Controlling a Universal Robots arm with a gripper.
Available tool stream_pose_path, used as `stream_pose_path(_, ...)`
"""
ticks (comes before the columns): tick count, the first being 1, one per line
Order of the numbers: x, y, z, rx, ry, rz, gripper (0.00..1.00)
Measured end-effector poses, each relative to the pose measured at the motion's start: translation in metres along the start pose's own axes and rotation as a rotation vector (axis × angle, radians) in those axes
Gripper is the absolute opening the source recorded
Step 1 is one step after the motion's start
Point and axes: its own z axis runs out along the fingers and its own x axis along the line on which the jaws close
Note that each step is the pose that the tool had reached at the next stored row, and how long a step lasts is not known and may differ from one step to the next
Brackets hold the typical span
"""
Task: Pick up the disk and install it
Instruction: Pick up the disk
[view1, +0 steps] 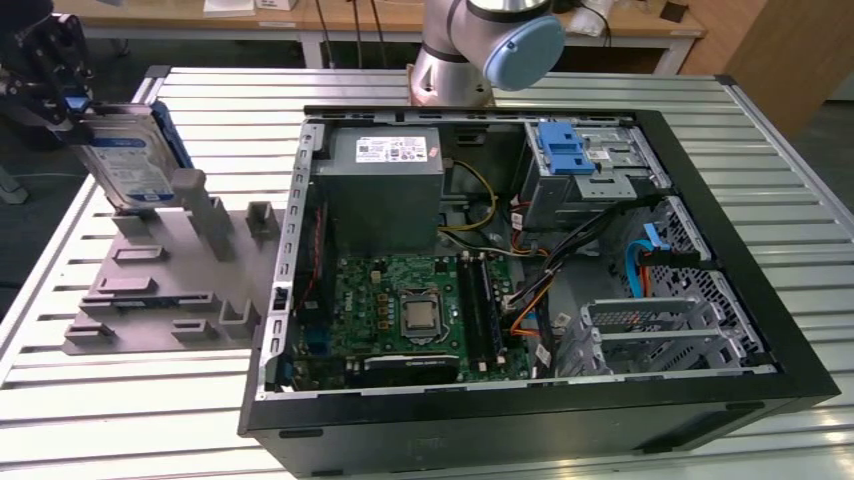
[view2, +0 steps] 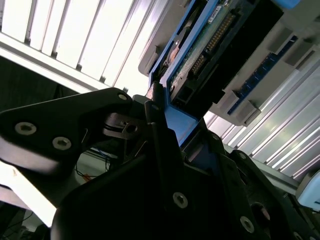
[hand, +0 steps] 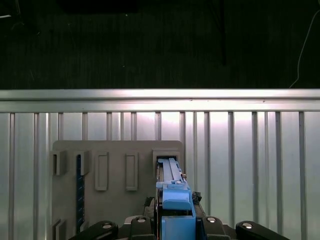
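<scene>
The disk (view1: 128, 158) stands on edge at the exterior view's far left, its blue-and-white label facing the camera and blue rails along its edges. My gripper (view1: 70, 108) is shut on its upper end. The disk's lower end is at a slot of the grey fixture plate (view1: 147, 290); I cannot tell whether it still sits in the slot. In the first wrist view the disk (hand: 172, 192) shows edge-on between the gripper (hand: 175, 222) fingers, above the fixture plate (hand: 115, 170). The second wrist view shows the disk's circuit-board side (view2: 215, 40) and a black finger (view2: 160, 145) against its blue rail.
An open computer case (view1: 747, 300) lies on the slatted metal table (view1: 761, 110). Inside it are a grey power supply box (view1: 387, 190), a green motherboard (view1: 414, 310) and a silver cage with a blue latch (view1: 567, 150). The arm's base (view1: 467, 50) stands behind the case.
</scene>
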Motion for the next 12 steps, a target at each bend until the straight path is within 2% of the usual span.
stream_pose_path(12, -0.0002, 0.0001, -0.0088, 0.0, 0.0, 0.0, 0.36)
